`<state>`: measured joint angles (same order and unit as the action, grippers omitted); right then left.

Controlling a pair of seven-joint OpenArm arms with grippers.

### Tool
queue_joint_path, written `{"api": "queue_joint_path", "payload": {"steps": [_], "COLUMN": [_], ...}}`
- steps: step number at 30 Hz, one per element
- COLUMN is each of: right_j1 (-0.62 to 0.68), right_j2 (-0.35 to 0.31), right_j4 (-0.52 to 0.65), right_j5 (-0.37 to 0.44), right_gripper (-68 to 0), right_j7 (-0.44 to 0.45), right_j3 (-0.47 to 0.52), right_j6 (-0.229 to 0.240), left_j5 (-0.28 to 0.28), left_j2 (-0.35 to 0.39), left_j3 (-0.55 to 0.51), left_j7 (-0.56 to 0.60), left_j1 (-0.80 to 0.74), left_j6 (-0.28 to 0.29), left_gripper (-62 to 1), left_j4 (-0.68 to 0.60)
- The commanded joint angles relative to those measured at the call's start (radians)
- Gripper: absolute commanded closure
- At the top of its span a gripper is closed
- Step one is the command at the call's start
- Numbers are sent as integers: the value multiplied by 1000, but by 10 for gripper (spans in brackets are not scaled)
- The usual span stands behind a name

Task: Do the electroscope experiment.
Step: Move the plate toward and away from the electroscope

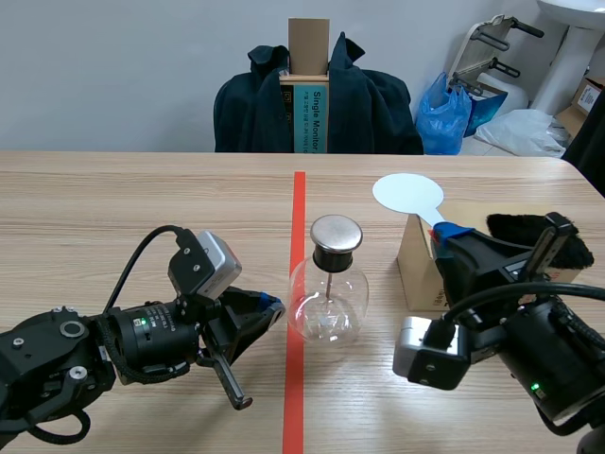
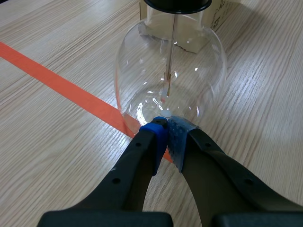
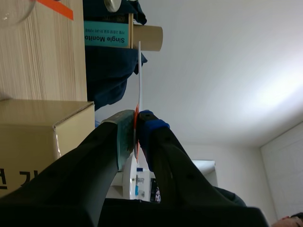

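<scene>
The left claw point(image 2: 166, 128) has its pads pressed together on nothing, with the tips right at the round side of the flask point(image 2: 170, 80), which stands on the table by the tape line point(image 2: 61, 85). The right claw point(image 3: 136, 124) is clamped on the handle of the disc point(image 3: 139, 71), held up beside the box point(image 3: 38, 127), near the flask but apart from its cap point(image 1: 337, 233). The task looks partway done: the disc is in hand but has not met the cap. What seems left is bringing it there and watching the rod point(image 2: 169, 52) inside. Whether the disc has been rubbed on the fur point(image 1: 525, 227) behind the right claw cannot be told.

The left wrist view best shows the closed pads and the rod's lower end inside the glass. Only the right wrist view shows the grip on the disc, seen edge-on. Only the scene view shows disc, cap and fur together
</scene>
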<state>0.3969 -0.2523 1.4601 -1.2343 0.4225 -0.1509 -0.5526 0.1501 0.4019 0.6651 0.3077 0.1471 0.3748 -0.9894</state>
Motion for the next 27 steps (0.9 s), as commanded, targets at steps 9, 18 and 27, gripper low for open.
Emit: {"api": "queue_joint_path", "payload": {"steps": [9,18,27], "right_j1": [-9,-9,-9], "right_j2": [-8,-8,-8], "right_j4": [17,17,17], "right_j5": [5,5,5], "right_gripper": [-7,-7,-7], "right_j7": [27,215,361], "right_j3": [26,26,26], "right_j6": [-7,-7,-8], "left_j5": [9,9,9], "left_j2": [-5,-5,-5], "left_j3": [-3,-3,-3], "left_j7": [13,13,13], "left_j1": [11,11,11], "left_j6": [2,2,2], "left_gripper": [-19,-19,-19], "left_j4": [-5,-5,-5]}}
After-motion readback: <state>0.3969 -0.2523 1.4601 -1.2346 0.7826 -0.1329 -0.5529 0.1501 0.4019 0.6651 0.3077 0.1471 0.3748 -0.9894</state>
